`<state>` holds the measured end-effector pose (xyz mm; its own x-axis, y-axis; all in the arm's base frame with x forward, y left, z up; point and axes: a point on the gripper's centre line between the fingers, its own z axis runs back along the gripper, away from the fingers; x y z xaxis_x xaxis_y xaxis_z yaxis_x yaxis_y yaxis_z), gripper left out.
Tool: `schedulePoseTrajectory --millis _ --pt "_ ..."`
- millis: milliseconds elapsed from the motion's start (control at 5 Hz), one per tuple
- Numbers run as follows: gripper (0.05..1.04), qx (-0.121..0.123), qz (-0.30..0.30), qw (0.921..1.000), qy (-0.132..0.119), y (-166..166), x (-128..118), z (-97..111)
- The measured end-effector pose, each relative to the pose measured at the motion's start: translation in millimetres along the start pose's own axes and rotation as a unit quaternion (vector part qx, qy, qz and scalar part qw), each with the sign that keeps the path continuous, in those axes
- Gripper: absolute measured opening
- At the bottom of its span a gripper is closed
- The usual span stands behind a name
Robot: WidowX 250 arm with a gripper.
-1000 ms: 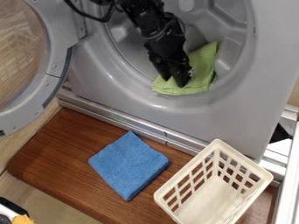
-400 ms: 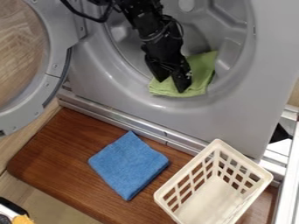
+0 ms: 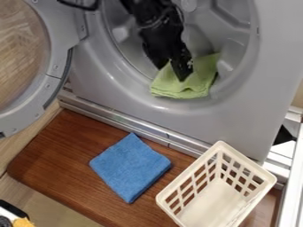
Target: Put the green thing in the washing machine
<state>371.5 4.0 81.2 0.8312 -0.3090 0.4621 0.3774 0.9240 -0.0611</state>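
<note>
The hand [image 3: 172,75] has risen slightly, its 2 fingers parted, seemingly gripping nothing. The green cloth [image 3: 198,80] lies over the washing machine's [image 3: 231,117] lower opening rim, partly inside: release looks done, though a nudge deeper might help.

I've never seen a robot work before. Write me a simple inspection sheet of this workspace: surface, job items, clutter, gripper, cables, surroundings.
Surface: brown wooden board in front of the washing machine.
Job items: green cloth in the machine's round opening, on its lower part.
Clutter: folded blue cloth and white slatted basket on the board; yellow item at the lower left corner.
Gripper: black gripper at the green cloth, fingers apart.
Cables: black cable beside the arm, top left.
Surroundings: round machine door swung open, left.
</note>
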Motion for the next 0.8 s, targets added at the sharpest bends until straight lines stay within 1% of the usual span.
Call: schedulePoseTrajectory --millis 200,400,600,800 --pt "1.0 0.01 -0.002 0.9999 -0.002 -6.5 -4.0 23.3" --pt "1.0 0.007 0.013 0.9998 0.01 -11.9 -31.9 40.9" --pt "1.0 0.007 0.022 0.9986 0.048 -19.6 -64.5 43.6" --pt "1.0 -0.009 0.021 0.9971 0.073 -21.4 -76.8 45.2"
